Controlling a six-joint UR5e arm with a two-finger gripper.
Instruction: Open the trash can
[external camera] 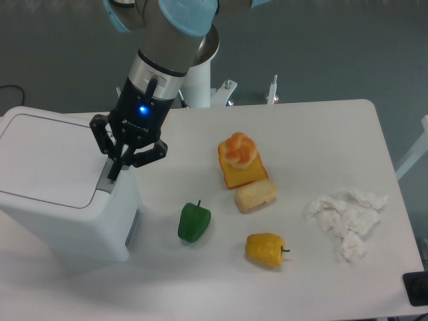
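In the fixed camera view, a large white boxy plastic trash can (60, 190) with rounded corners is seen at the left end of the white rectangular bench (301, 134), its left side cut off by the frame edge. Its flat lid is seen lying closed, with a recessed outline on top. At the right edge of the lid a grey rectangular push button (105, 182) is partly visible, just below the fingertips.

The black two-finger pincer (115, 175) is held over that right edge, pointing down, with its fingers drawn close together and nothing gripped between them. The tips are seen at the button; whether it is pressed cannot be told. A blue light is lit on the wrist above.

To the right of the bin, open bench surface is left before a green bell pepper (194, 222), which lies near the bin's lower right corner. Farther right, a yellow bell pepper (266, 249), a pale yellow block (255, 195) and an orange slab (244, 172) topped by a round knotted bun (239, 150) are grouped mid-bench. Crumpled white tissues (346, 217) lie near the right edge, well apart from the bin. The far and near bench edges are visible.
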